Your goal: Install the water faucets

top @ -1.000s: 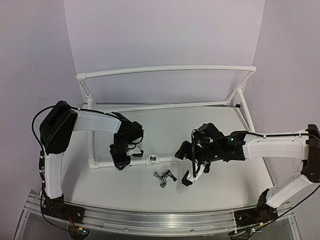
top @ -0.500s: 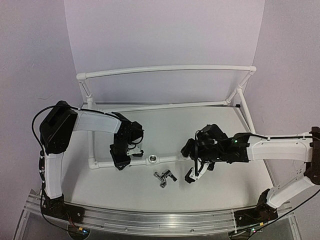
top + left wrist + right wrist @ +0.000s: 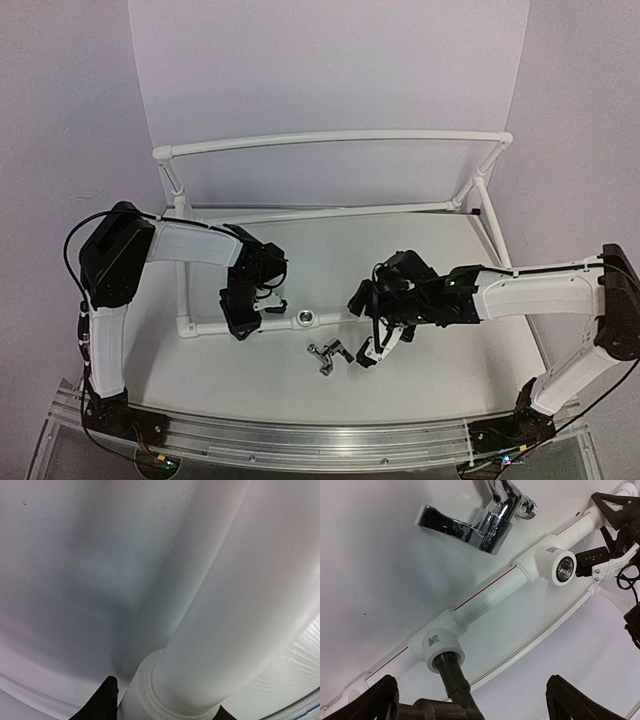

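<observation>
My left fingers are clamped round the front rail of the white pipe frame, just left of an open, metal-threaded socket. In the left wrist view the rail and its collar fill the frame, with a black fingertip tight against the collar on one side and a sliver of the other showing at the bottom edge.

My right fingers are spread wide and hover above the bench further to the right. Nothing is gripped between them. From the right wrist, a second socket lies between the two fingertips. A dark stem stands in its mouth and runs down out of the picture. I cannot tell what that stem belongs to, nor whether it touches my fingers.

A single water faucet lies loose on the bench, on the near side of the front rail. It is below the open socket and just beside my near right fingertip, touched by neither set of fingers. In the right wrist view it shows as bright chrome, with a flat lever lying on the bench and its body tilted. Part of it is cut off at the top edge.

The frame's rear rail stands raised at the back of the bench, against the pale wall.
</observation>
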`<state>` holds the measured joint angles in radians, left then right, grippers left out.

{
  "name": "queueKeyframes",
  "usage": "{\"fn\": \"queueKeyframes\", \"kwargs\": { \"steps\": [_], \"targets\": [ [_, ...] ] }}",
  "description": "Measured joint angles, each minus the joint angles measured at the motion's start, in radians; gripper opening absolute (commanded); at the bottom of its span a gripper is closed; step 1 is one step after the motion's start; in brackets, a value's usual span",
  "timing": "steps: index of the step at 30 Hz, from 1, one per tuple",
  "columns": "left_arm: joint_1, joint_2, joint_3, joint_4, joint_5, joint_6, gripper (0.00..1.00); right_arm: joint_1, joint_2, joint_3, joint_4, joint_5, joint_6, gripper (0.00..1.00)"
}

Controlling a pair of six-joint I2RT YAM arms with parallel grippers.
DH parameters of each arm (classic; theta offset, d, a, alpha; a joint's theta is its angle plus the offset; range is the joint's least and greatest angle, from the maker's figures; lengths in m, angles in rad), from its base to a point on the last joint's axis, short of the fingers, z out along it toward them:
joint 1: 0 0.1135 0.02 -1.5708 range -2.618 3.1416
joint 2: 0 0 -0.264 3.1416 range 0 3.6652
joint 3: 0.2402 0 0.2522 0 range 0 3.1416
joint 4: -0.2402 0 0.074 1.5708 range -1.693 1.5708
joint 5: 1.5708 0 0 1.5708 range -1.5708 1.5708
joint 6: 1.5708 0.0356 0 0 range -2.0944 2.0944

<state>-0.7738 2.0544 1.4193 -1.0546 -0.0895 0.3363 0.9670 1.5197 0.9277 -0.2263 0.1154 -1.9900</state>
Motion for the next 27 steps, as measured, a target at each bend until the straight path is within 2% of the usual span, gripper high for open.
{"fn": "queueKeyframes", "kwargs": {
  "steps": [11,21,27],
  "targets": [
    [0.001,0.000,0.000,0.000,0.000,0.000,0.16,0.057,0.090,0.090,-0.016,0.000,0.013,0.98],
    [0.014,0.000,0.000,0.006,-0.002,0.013,0.16,0.093,0.189,0.225,-0.127,0.116,0.195,0.98],
    [0.018,0.000,0.000,0.006,-0.002,0.018,0.16,0.097,0.210,0.258,-0.169,0.147,0.271,0.89]
  ]
}}
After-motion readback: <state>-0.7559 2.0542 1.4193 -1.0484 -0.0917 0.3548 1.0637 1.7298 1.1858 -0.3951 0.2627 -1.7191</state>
